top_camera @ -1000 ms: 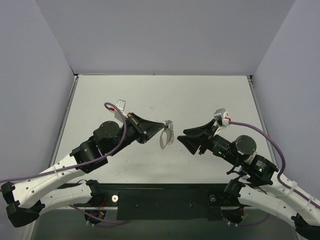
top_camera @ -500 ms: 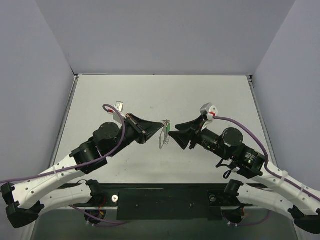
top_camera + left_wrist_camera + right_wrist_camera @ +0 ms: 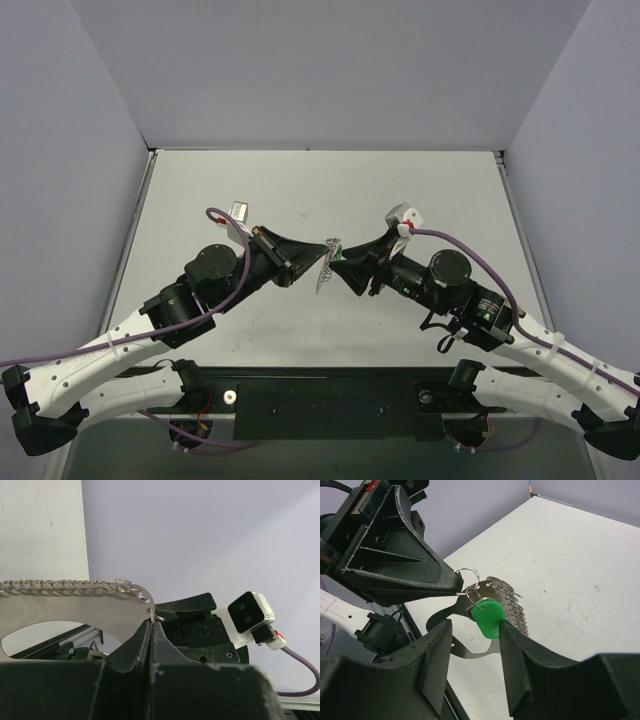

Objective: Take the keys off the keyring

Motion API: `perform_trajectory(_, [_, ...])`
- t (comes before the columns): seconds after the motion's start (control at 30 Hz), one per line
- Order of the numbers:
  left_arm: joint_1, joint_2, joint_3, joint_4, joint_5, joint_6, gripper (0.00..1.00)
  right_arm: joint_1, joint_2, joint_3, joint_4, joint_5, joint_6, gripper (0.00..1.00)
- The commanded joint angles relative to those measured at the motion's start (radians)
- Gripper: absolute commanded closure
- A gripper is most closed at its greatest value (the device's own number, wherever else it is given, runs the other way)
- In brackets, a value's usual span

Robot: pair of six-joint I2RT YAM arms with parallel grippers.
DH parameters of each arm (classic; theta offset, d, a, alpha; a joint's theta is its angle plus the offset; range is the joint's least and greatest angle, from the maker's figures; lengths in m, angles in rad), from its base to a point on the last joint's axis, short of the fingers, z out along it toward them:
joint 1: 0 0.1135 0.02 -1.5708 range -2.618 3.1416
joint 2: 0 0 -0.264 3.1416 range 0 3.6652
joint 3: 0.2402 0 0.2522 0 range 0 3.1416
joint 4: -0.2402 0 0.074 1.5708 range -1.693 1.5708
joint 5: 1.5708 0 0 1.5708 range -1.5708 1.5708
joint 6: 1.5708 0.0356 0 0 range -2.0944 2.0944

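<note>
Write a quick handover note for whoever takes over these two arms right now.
Left gripper: shut on the keyring, held up above the table.
Right gripper: open, fingers either side of the green key, not clamped.
Done: keyring lifted, green key lined up.
Left: close on the green key and work it off the keyring.

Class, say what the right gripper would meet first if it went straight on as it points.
Probably the green key head, hanging from the keyring between the jaws of the right gripper.
</note>
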Motion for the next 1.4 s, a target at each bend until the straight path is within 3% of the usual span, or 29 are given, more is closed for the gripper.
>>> perform_trajectory(0.0, [0.003,-0.01,0.009,0.089,0.018,0.017,1.0,0.005,0.0,0.041,0.086,0.023,-0.018,0.62])
perform_trajectory(0.5, [0.005,0.004,0.018,0.1,0.044,0.04,1.0,0.005,-0.002,0.056,0.091,0.034,-0.037,0.62])
perform_trajectory(0.63, [0.005,0.008,0.024,0.105,0.05,0.043,1.0,0.005,0.003,0.059,0.089,0.027,-0.037,0.69])
perform_trajectory(0.9, [0.005,0.016,0.026,0.109,0.064,0.051,1.0,0.005,0.018,0.053,0.102,0.004,-0.02,0.91])
perform_trajectory(1.23, [0.005,0.03,0.027,0.108,0.095,0.075,1.0,0.005,0.001,0.039,0.085,0.008,-0.004,1.0])
perform_trajectory(1.37, [0.005,0.037,0.059,0.088,0.113,0.123,1.0,0.002,0.017,0.091,-0.022,-0.018,0.014,1.0])
